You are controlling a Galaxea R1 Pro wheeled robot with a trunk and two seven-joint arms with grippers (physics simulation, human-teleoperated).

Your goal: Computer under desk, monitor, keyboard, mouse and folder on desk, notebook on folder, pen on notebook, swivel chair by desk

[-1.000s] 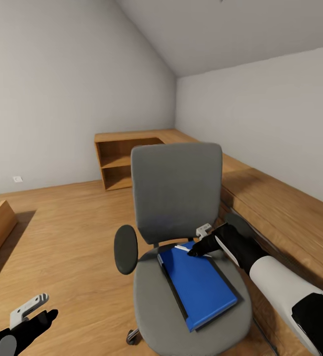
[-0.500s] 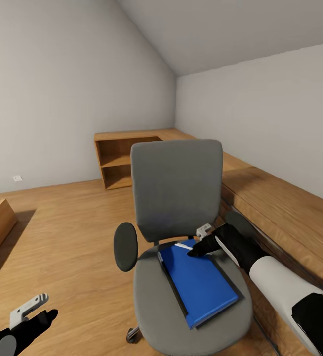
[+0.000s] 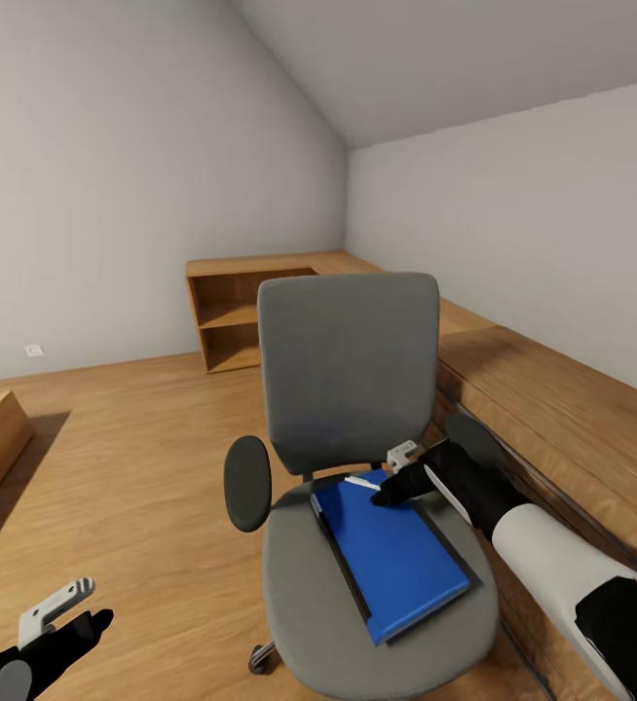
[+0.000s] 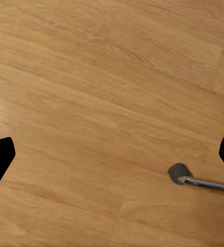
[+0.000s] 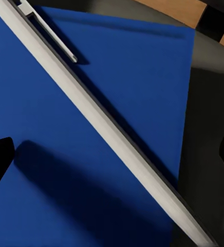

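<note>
Wrist view: pen (image 5: 99,121) across folder (image 5: 117,62)

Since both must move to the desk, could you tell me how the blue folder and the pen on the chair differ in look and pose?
The folder is a broad, flat, bright blue rectangle, while the pen is a thin white stick. The folder covers much of the chair seat, whereas the pen lies at the folder's far end, near the backrest. The pen lies just beside the right gripper; most of the folder lies nearer the camera. The folder lies flat on the seat, with the pen on top of it.
</note>
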